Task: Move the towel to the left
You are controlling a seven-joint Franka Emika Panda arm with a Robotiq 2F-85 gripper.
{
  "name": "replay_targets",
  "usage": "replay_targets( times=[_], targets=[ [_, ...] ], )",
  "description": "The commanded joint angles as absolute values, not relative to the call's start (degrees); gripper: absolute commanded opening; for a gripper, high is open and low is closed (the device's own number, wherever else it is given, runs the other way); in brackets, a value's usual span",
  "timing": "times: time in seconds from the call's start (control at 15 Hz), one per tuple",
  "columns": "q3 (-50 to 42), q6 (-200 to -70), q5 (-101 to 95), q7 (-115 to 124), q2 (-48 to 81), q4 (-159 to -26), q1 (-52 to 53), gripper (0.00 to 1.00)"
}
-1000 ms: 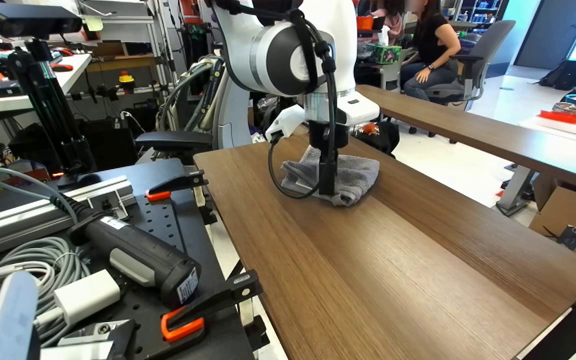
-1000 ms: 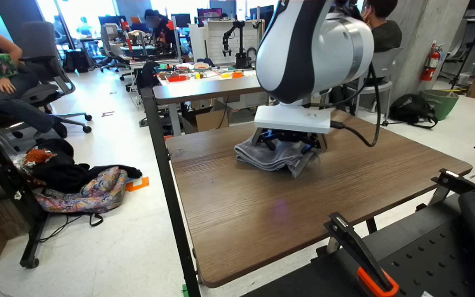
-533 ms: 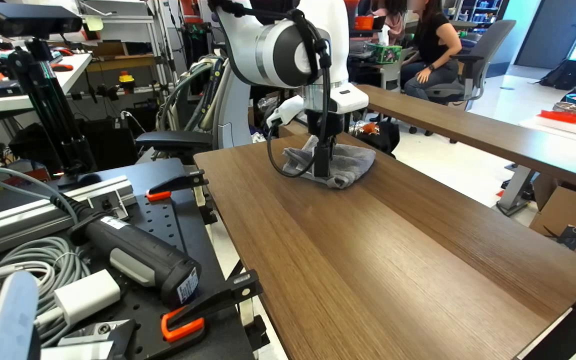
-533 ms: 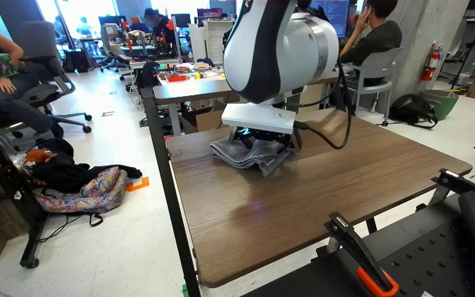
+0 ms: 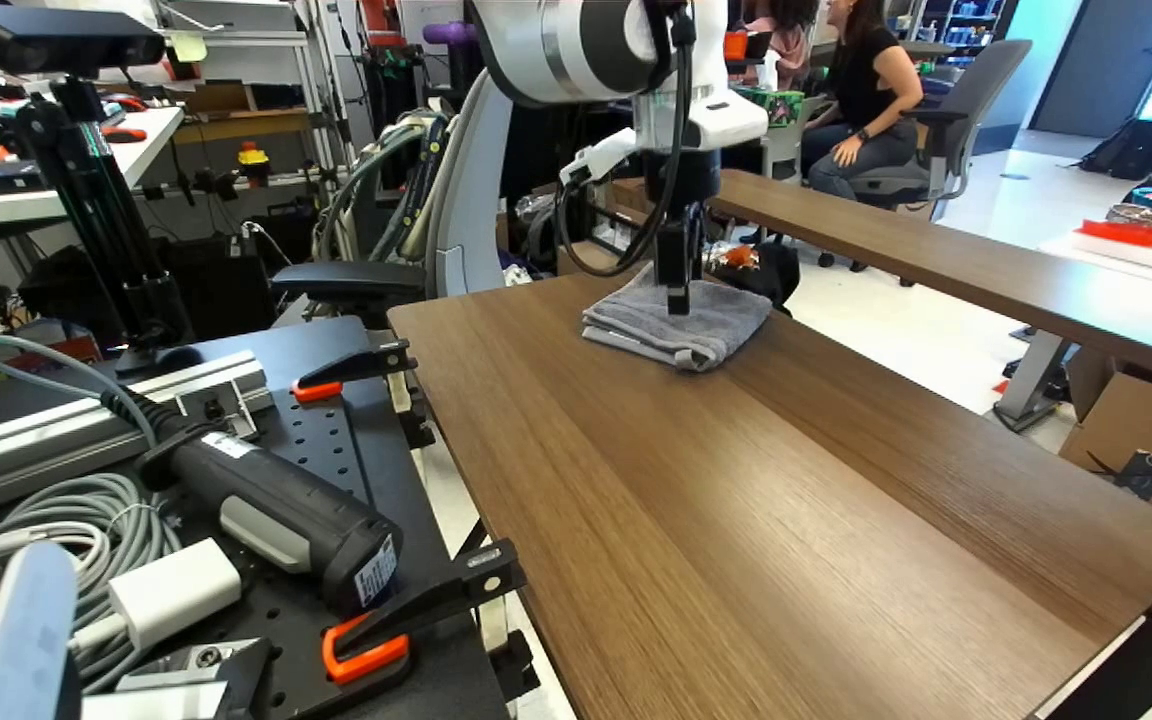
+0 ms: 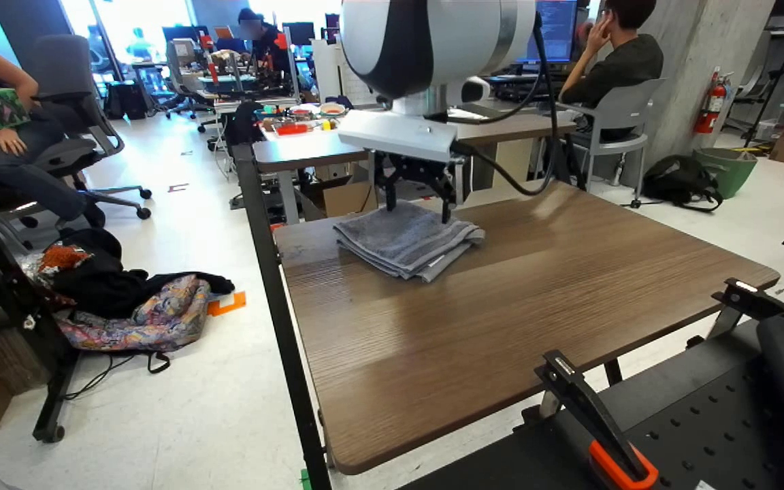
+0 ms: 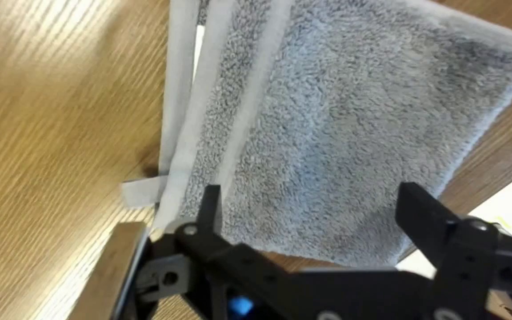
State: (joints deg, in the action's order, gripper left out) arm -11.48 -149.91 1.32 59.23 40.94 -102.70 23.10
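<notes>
Currently, in an exterior view, the gray towel (image 5: pixel 711 328) lies folded on the brown tabletop (image 5: pixel 696 500), near its far end. The fingers (image 5: pixel 674 260) point straight down over the cloth, seen nearly edge-on, so their spacing cannot be judged from this angle. Off to the side, black-and-orange clamps (image 5: pixel 446 590) sit along the edge of a black bench (image 5: pixel 384 450).

In an exterior view, the towel (image 6: pixel 402 238) shows its stacked layers near a corner of the tabletop, beside a black post (image 6: pixel 271 262). From there the fingers are plainly spread, tips down over the towel; whether they touch it is hard to tell.

In the wrist view, the fingers stand wide apart at the bottom, with the towel stretching between and beyond them, mostly flat. A small pale tag (image 7: pixel 144 191) juts from its banded edge over the tabletop.
</notes>
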Motion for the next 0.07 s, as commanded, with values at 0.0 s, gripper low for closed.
replay_targets(
  times=[0.0],
  targets=[
    [-9.88, -148.13, -0.36, 60.24, 39.45, -102.78, 21.47, 1.00]
  ],
)
